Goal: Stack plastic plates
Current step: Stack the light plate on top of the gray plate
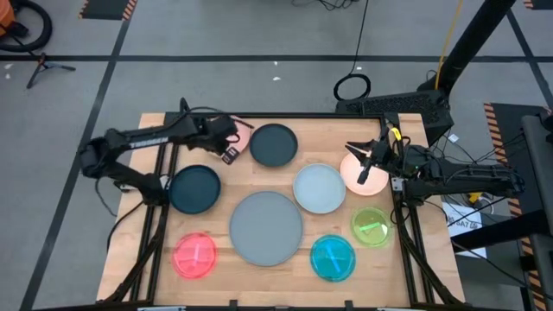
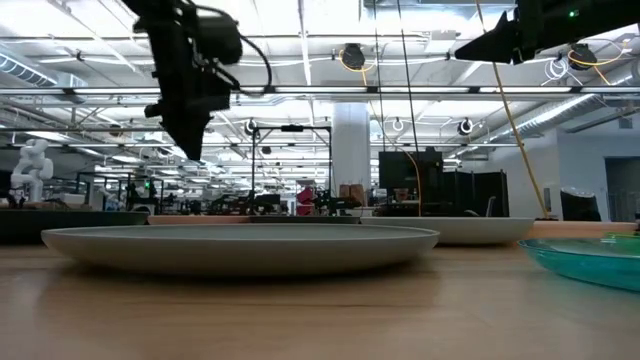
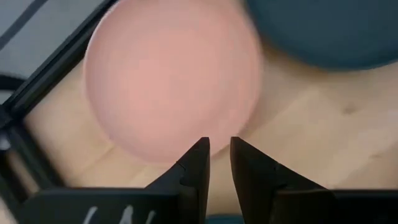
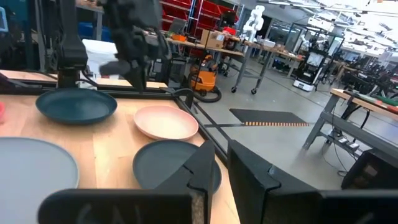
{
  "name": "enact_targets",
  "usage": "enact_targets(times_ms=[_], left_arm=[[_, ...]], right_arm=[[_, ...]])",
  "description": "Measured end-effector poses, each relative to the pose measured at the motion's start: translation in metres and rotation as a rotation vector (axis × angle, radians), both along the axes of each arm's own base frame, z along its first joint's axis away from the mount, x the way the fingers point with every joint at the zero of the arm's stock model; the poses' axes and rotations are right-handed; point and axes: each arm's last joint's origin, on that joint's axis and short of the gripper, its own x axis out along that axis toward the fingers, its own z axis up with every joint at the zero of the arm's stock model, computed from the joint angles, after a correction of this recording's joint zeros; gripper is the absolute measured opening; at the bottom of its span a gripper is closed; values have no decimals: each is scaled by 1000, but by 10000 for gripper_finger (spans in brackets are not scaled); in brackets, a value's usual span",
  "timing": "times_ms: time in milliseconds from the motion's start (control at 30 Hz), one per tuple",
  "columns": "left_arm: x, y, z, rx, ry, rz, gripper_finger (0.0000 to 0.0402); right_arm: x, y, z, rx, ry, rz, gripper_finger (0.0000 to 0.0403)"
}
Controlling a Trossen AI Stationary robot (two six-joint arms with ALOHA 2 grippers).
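Several round plates lie flat and apart on the wooden table. The large grey plate [image 1: 266,227] is in the middle, with the pale blue one [image 1: 320,187] to its far right. Dark teal plates [image 1: 274,145] [image 1: 194,188] lie at the far middle and the left. My left gripper [image 1: 230,152] [image 3: 219,148] is part open and hangs over the near rim of a peach-pink plate [image 3: 171,81] [image 1: 244,138]. My right gripper [image 1: 366,169] [image 4: 221,155] is shut and raised above the second peach-pink plate [image 1: 354,168]. The red [image 1: 195,255], cyan [image 1: 333,257] and green [image 1: 371,226] plates lie along the near side.
A black frame [image 1: 285,116] runs round the table's far edge and sides. Bare wood shows between the plates. In the low view the grey plate [image 2: 240,240] fills the foreground, and both arms stay well above the table.
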Motion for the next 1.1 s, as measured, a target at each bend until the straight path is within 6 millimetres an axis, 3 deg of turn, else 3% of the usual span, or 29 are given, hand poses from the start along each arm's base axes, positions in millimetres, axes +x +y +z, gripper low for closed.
enact_targets(times_ms=[267, 500, 767, 867, 1000, 1100], left_arm=[[10, 22, -28, -85, 136, -127, 72], [12, 21, -30, -142, 110, -219, 75], [13, 23, -30, -106, 121, -219, 123], [13, 23, -30, -100, 124, -222, 91], [13, 23, -30, -99, 122, -226, 16], [15, 25, -29, -82, 89, -207, 13]], right_arm=[[0, 0, 0, 3, 0, 0, 38], [0, 0, -3, 6, 30, 0, 38], [0, 0, -3, 6, 29, 0, 39], [0, 0, -3, 15, 24, -1, 39], [0, 0, -3, 15, 24, -1, 39], [0, 0, -3, 15, 24, -1, 39]])
